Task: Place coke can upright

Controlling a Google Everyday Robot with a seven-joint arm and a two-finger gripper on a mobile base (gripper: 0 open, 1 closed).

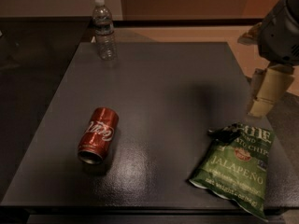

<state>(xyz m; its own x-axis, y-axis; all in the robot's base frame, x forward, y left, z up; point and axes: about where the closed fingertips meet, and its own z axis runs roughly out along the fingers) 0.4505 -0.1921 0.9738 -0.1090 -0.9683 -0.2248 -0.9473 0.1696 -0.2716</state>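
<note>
On the left front part of the dark tabletop, you find the coke can lying on its side, one silver end turned toward the front edge and the white script facing up, well apart from everything else. At the right edge, just beyond the green jalapeño chip bag, you see the claw hanging clear of every object; it is fully open. Near the far left corner a clear water bottle stands upright.
</note>
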